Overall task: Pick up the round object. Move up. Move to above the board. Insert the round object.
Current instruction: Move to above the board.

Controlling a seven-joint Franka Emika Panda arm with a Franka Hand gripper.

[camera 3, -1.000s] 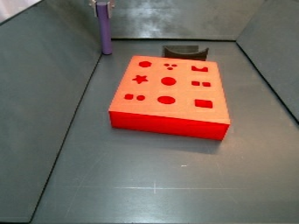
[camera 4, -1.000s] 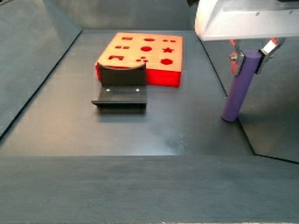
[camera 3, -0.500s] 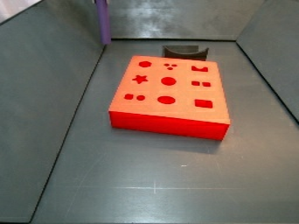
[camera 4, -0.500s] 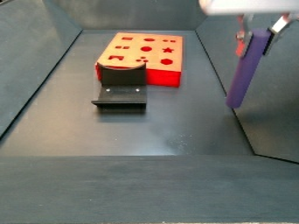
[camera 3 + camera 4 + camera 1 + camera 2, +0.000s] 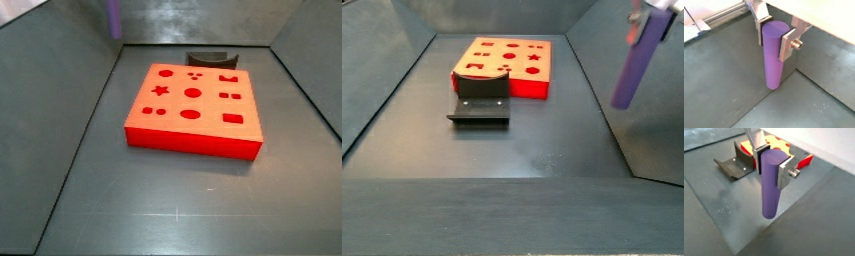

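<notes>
Now upright round object (image 5: 637, 65) in gripper (image 5: 777, 34).

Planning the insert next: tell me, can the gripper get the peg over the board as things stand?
Probably yes. The gripper holds the peg upright, clear of the floor, off to one side of the board. Nothing stands between them; the fixture sits low.

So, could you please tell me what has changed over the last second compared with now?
The gripper, shut on the purple cylinder peg, has carried it straight up off the floor; in a side view only the peg's tip remains in frame. The red-orange board and the fixture stayed put.
</notes>
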